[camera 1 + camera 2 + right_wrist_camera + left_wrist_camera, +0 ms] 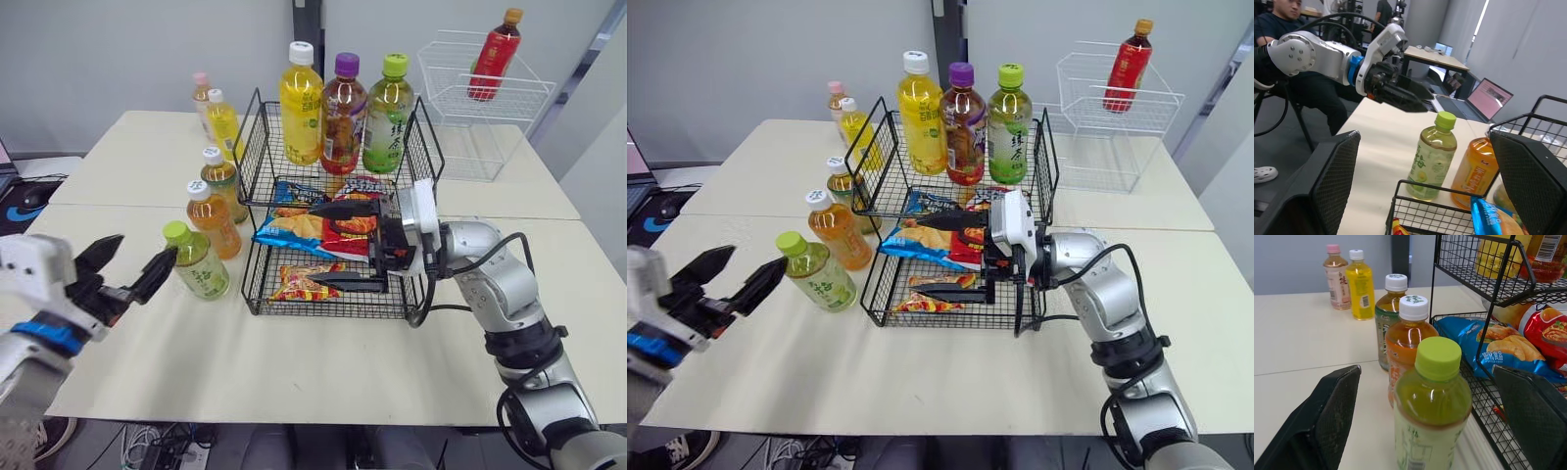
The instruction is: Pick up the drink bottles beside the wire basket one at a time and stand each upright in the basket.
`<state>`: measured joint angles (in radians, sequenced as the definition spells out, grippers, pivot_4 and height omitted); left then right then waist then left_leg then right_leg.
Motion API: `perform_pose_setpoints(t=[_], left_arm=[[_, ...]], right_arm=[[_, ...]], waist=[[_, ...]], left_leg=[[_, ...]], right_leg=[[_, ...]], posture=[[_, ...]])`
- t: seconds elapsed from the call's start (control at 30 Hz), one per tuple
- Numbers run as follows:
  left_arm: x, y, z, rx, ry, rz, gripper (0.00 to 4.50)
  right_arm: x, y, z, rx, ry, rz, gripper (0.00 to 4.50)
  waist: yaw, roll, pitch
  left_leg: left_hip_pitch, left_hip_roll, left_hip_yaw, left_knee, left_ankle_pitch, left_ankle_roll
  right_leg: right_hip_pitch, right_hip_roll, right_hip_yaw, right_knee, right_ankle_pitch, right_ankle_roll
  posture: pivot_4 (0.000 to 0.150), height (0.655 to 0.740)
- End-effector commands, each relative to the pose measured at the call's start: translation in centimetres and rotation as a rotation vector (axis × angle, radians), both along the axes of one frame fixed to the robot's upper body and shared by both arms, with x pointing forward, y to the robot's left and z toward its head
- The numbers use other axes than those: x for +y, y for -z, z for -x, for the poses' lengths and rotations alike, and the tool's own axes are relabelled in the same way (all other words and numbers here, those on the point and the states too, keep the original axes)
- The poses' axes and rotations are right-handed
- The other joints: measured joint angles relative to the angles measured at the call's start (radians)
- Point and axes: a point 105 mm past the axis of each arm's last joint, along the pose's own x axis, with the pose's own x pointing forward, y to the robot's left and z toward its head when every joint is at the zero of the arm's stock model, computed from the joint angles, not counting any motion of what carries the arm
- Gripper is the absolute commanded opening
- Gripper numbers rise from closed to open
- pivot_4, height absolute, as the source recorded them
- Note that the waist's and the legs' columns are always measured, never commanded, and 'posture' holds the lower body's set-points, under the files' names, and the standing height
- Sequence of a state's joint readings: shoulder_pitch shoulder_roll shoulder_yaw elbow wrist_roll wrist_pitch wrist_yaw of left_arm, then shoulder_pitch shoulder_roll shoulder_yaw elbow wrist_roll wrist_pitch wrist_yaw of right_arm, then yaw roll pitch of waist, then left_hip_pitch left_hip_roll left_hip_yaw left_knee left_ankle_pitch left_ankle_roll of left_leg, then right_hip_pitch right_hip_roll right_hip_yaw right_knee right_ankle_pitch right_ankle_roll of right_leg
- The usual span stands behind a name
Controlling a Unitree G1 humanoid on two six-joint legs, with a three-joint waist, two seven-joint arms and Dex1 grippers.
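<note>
A cream table (294, 362) is seen, and a black two-tier wire basket (424, 147) is set at its middle. A white wire basket (480, 108) is placed at the far right corner, and a red bottle (493, 57) is stood in it. In the upper tier of the black basket three bottles are already stood upright: a yellow bottle (301, 103), a purple-capped bottle (343, 113) and a green tea bottle (388, 116). The lower levels are taken up by snack bags (294, 227). Five bottles are lined up on the table along the basket's left side (all upright): a green-capped bottle (196, 262) nearest, then an orange bottle (213, 220), a white-capped tea bottle (223, 181), a small yellow bottle (223, 122) and a pink-capped bottle (202, 93). The left gripper (147, 245) is held just beside the green-capped bottle with its fingers spread wide and nothing gripped; in the left wrist view the bottle is framed between the two fingers without being touched. The right gripper (312, 245) is reached into the front of the black basket, its fingers parted widely above and below the snack bags, and nothing is clasped.
</note>
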<state>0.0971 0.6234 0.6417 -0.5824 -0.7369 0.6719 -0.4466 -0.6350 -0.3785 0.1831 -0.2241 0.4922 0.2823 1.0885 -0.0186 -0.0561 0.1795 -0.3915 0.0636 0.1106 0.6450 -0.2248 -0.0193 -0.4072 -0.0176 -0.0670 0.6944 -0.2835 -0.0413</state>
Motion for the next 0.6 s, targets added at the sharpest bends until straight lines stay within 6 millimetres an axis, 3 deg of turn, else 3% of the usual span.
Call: perform_pose_setpoints(t=[0.03, 0.2, 0.3, 0.57, 0.6], left_arm=[[-0.9, -0.4, -1.3, -0.031, 0.045, -0.048, 4.48], [-1.2, 0.2, -2.6, -0.018, 0.058, -0.09, 4.48], [-1.1, 0.4, -3.0, -0.018, 0.056, -0.1, 3.95], [-1.3, 0.4, -3.5, -0.03, 0.07, -0.111, 1.47], [-1.3, 0.4, -3.5, -0.03, 0.072, -0.111, 1.36]], right_arm=[[-0.5, -1.1, 0.5, -0.045, 0.032, -0.025, 4.5], [-0.7, -1.1, 0.6, -0.046, 0.06, -0.027, 4.5], [-0.7, -1.1, 0.7, -0.047, 0.07, -0.028, 4.5], [-0.9, -1.1, 0.9, -0.049, 0.076, -0.026, 4.5], [-0.9, -1.0, 0.9, -0.051, 0.079, -0.025, 4.5]], waist=[[0.0, 0.0, 0.0], [0.0, 0.0, 0.0], [0.0, 0.0, 0.0], [0.003, 0.0, 0.0], [0.003, 0.0, 0.0]], left_leg=[[0.0, 0.0, 0.0, -0.001, 0.0, 0.0], [-0.001, 0.0, 0.0, -0.002, 0.0, 0.0], [-0.002, 0.0, 0.0, -0.002, 0.0, 0.0], [-0.004, 0.001, -0.001, -0.002, 0.0, 0.0], [-0.004, 0.001, -0.001, -0.002, 0.0, 0.0]], right_leg=[[0.0, 0.0, 0.0, 0.0, 0.0, 0.0], [-0.001, 0.0, -0.001, -0.001, 0.0, 0.0], [-0.001, 0.0, -0.001, -0.002, 0.0, 0.0], [-0.001, 0.0, -0.002, -0.005, 0.0, 0.001], [-0.001, 0.0, -0.002, -0.005, 0.0, 0.001]], posture=[[0.15, 0.74], [0.15, 0.74], [0.15, 0.74], [0.15, 0.74], [0.15, 0.74]])
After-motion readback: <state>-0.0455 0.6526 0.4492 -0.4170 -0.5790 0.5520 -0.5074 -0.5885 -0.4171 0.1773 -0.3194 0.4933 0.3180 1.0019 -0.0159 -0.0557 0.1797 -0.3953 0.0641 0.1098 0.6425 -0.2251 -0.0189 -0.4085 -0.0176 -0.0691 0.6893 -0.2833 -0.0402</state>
